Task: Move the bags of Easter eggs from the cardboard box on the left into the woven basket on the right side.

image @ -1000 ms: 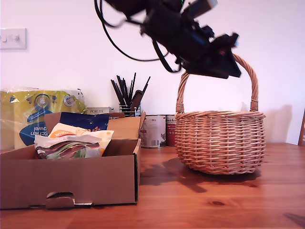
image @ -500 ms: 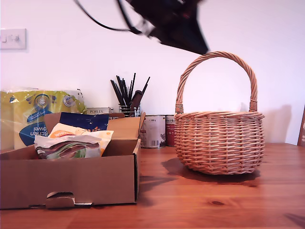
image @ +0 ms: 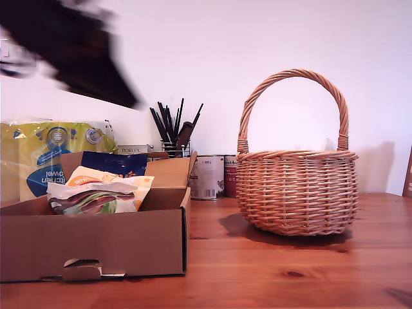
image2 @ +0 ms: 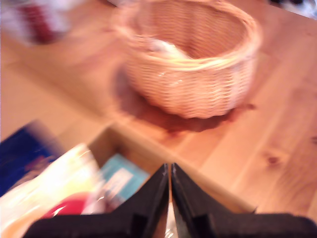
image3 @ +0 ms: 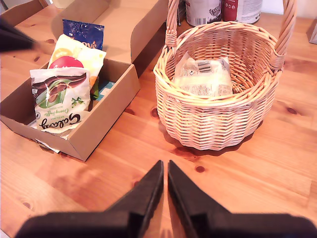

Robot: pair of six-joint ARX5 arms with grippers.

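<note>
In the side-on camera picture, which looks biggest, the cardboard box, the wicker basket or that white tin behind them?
1. Cardboard box, though it sits nearest the camera, which flatters it.
2. Woven basket, a close second counting its handle.
3. White tin, clearly smallest, partly hidden and farther back.

1. You have a reddish-brown wooden table (image: 270, 270) with visible knots and plank seams.
2. The cardboard box (image: 96, 248) sits on it at the exterior view's left, front wall with tab cut-out facing the camera.
3. The woven basket (image: 296, 193) stands on it at the exterior view's right, apart from the box.
4. Toward the wall: two tins (image: 209, 177), a wire pot of dark utensils (image: 172, 132), and a yellow-and-blue kitchen towel pack (image: 45, 158).
</note>
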